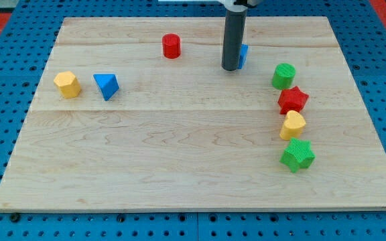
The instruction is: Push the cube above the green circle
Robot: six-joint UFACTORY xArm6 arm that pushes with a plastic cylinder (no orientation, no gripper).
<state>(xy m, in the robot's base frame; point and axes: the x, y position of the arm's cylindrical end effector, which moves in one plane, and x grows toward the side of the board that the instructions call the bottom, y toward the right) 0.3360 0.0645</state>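
Observation:
A blue cube [244,55] sits near the view's top, mostly hidden behind my rod. My tip [230,67] rests on the board right against the cube's left side. A green circle block [283,75] stands to the right of and slightly below the cube, a short gap away.
Below the green circle, a red star [293,100], a yellow block [292,125] and a green star [297,154] form a column. A red cylinder [171,45] is at the top middle. A yellow hexagon [67,84] and a blue triangle [106,86] are at the left.

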